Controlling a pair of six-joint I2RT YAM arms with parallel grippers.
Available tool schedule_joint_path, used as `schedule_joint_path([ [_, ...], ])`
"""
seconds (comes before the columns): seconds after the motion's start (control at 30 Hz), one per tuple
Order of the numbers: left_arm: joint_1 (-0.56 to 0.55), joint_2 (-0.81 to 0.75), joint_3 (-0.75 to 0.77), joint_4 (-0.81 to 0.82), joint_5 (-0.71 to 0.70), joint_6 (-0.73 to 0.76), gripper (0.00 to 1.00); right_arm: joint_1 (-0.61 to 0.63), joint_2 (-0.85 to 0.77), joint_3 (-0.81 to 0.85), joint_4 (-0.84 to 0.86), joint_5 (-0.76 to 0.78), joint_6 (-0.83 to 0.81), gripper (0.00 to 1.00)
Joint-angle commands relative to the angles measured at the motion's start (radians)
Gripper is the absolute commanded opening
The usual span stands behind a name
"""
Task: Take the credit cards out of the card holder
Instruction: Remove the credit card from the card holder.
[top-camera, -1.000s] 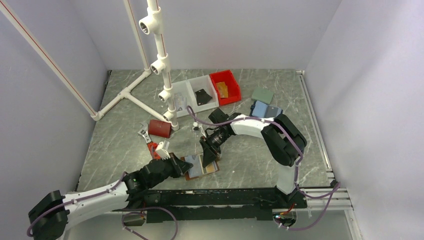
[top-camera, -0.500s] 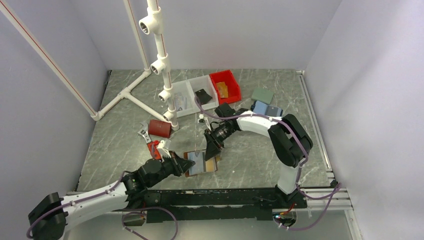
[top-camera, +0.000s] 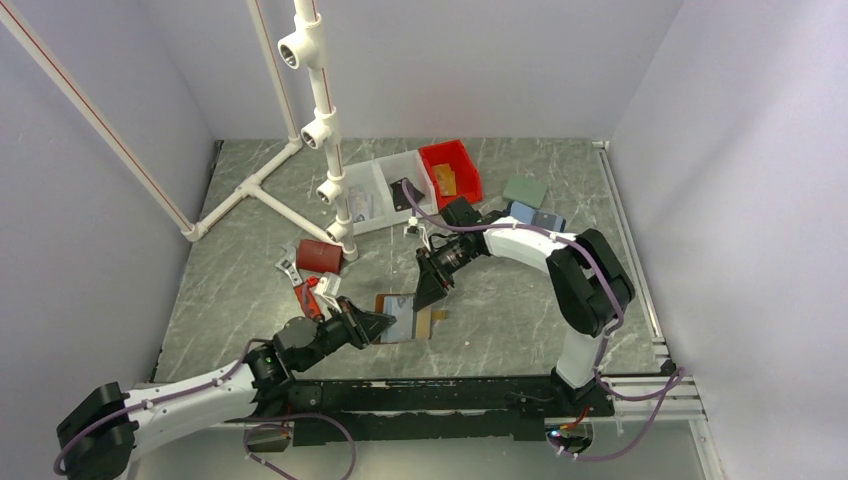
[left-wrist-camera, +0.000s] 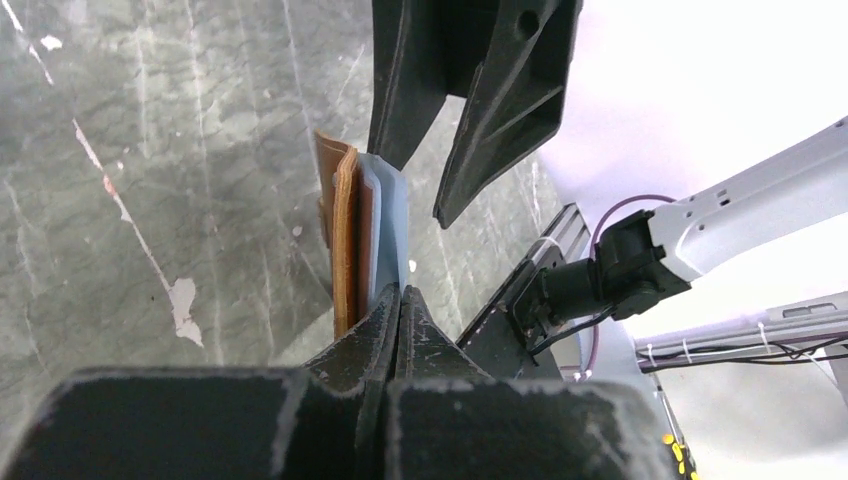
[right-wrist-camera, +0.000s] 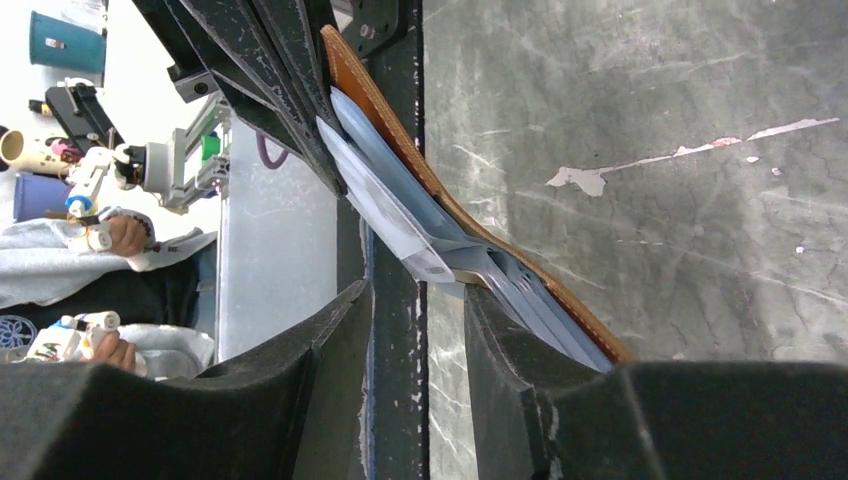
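Extraction step, and by my read nothing is out yet. Holder (top-camera: 405, 318) is held open in the air near the worktop's (top-camera: 520, 310) near edge, about mid-width. Left jaws are pressed together on its left end, pinching it. Cards (right-wrist-camera: 385, 205) sit in the pockets, pale ends poking toward the right jaws. Right jaws are spread, straddling that edge, not clamped on anything I can see.

Left arm (top-camera: 190, 395) is low, reaching in from the near left corner. Right arm (top-camera: 520, 245) is arched over, wrist pitched down at the holder's far side.

Next: close on one card only and pull along the pocket while the left holds firm.
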Motion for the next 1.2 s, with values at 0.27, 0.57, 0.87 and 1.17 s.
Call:
schedule_joint_path([
  [0.27, 0.005, -0.073, -0.001, 0.109, 0.006, 0.024, 0.00, -0.003, -0.064, 0.013, 0.022, -0.086, 0.003, 0.43],
  [0.57, 0.005, 0.038, 0.012, 0.235, 0.019, 0.020, 0.00, -0.006, -0.080, -0.005, 0.069, -0.141, 0.055, 0.43],
  [0.87, 0.004, 0.063, 0.022, 0.279, 0.020, 0.017, 0.00, -0.013, -0.089, -0.016, 0.096, -0.145, 0.089, 0.41],
  [1.17, 0.005, -0.009, 0.001, 0.201, -0.028, -0.010, 0.00, -0.014, -0.084, -0.011, 0.077, -0.152, 0.060, 0.20],
])
